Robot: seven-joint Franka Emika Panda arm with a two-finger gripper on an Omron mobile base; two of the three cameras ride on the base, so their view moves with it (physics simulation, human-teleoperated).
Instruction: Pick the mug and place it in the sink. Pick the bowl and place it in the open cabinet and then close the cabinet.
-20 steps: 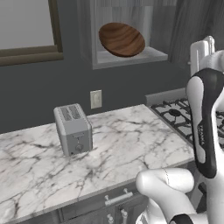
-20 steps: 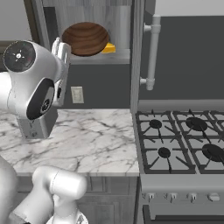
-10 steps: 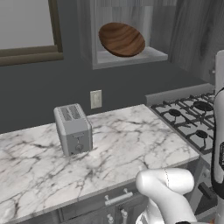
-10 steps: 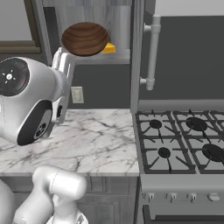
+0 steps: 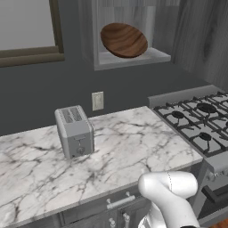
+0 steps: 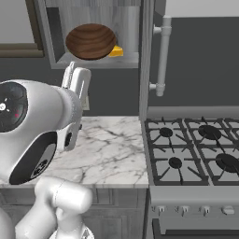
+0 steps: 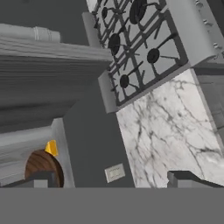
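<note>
The bowl [image 5: 124, 40] sat inside the open cabinet [image 6: 125, 59], so closing its door [image 6: 145, 56] looked like the step left. The hand [image 7: 111, 178] was spread wide and held nothing; next it would need to push that door shut.

No readable text, label, brand, number or sign anywhere; the toaster [image 5: 75, 131], the wall outlet plate [image 5: 97, 100] and the stove's front knobs [image 6: 193, 210] carry no legible markings
</note>
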